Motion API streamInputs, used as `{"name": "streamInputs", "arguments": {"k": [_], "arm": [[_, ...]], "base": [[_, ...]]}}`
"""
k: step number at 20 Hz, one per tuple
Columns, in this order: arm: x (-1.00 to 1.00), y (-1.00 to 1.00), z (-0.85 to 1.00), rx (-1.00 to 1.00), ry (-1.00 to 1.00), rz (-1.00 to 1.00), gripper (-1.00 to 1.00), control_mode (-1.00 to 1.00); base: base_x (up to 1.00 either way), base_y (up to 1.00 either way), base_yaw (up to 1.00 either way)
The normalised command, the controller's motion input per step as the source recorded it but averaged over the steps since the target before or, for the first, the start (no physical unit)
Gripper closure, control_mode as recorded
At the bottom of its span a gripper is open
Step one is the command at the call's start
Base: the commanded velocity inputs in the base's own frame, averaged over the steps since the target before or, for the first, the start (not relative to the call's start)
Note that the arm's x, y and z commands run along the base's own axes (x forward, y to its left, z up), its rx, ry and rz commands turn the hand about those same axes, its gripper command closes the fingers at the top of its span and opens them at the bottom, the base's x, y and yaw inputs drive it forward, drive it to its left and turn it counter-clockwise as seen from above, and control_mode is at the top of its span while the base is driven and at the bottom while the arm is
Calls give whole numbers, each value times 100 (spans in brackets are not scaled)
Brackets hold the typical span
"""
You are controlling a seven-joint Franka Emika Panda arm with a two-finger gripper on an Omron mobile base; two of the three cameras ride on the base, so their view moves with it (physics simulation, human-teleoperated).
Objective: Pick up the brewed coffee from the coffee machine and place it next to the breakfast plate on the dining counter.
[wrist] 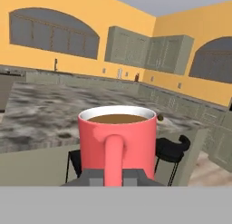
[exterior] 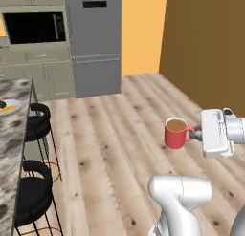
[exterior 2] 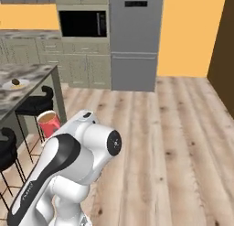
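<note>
Pale plank floor [exterior: 119, 134], orange walls [exterior 2: 192, 33] — grey fridge [exterior: 93, 39], built-in black microwave [exterior: 33, 27], black stools [exterior: 36, 120].

Bright, even rendered light — faint soft shadows, slightly coarse, no glare.

Matt red mug [exterior: 175, 133], marble counter [exterior: 12, 134], wood-plank floor [exterior: 119, 134]

A home kitchen, rendered. A tall grey steel refrigerator [exterior: 94, 41] stands against orange-yellow walls beside a built-in black oven [exterior: 34, 27] set in pale grey-green cabinets [exterior 2: 82, 67]. A large island counter with a mottled grey-brown marble top [exterior: 12, 134] has round black stools [exterior: 33, 192] along its edge and a small light-grey breakfast plate [exterior 2: 16, 84] near its far end. Light wooden plank flooring [exterior 2: 173, 142] covers the room.
</note>
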Motion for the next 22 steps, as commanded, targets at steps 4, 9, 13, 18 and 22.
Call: {"name": "streamInputs", "arguments": {"k": [4,9,13,18,22], "arm": [[0,0,0,0,0,0,100,100],[0,0,0,0,0,0,100,100],[0,0,0,0,0,0,100,100],[0,0,0,0,0,0,100,100],[0,0,0,0,0,0,100,100]], "base": [[9,4,2],[87,-7,50],[100,-24,63],[100,-38,52],[100,-32,26]]}}
